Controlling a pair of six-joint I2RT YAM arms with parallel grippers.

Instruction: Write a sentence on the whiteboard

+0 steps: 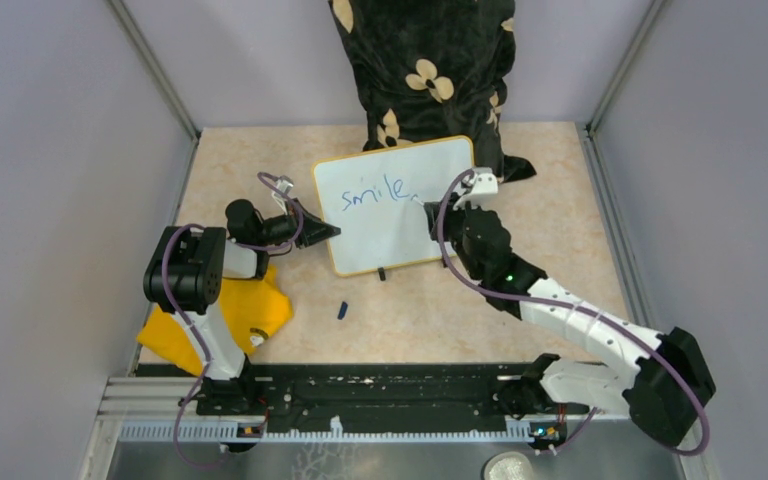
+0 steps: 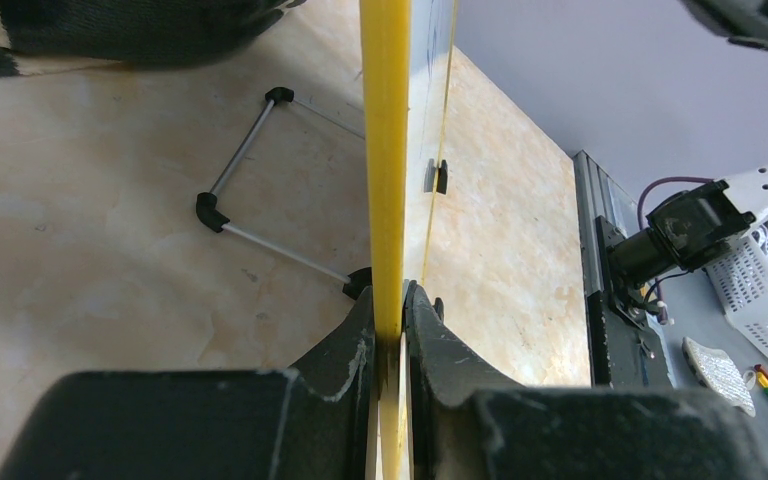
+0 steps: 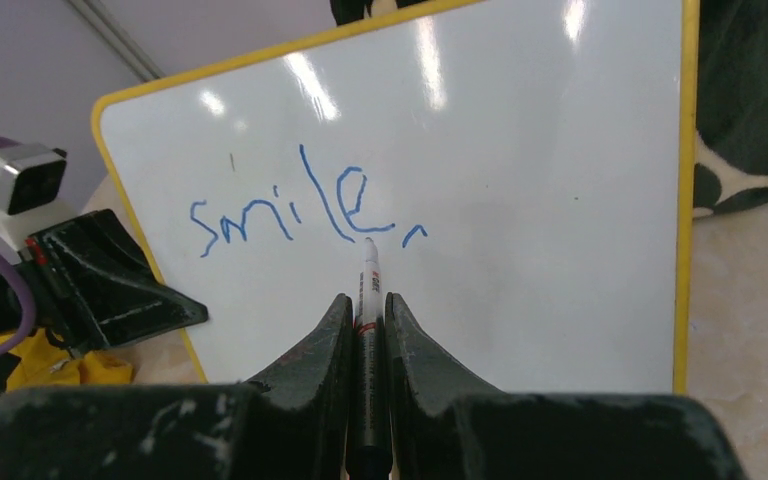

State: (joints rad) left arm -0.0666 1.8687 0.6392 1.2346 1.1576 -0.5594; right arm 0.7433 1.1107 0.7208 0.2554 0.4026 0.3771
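The whiteboard (image 1: 390,228) stands tilted at mid-table, white with a yellow rim (image 2: 385,150). On it is blue writing, "smile," (image 1: 375,192), (image 3: 300,210), the only part of the sentence that shows. My left gripper (image 1: 325,232) is shut on the board's left edge, and the yellow rim runs between its jaws (image 2: 390,300). My right gripper (image 1: 430,208), (image 3: 365,300) is shut on a marker (image 3: 368,280). The marker's tip points at the board just below the "e", left of the comma. I cannot tell whether the tip touches.
A dark blue marker cap (image 1: 342,310) lies in front of the board. A yellow cloth (image 1: 222,315) sits by the left arm. A black floral cloth (image 1: 425,70) hangs behind the board. A wire stand (image 2: 250,190) props the board's back.
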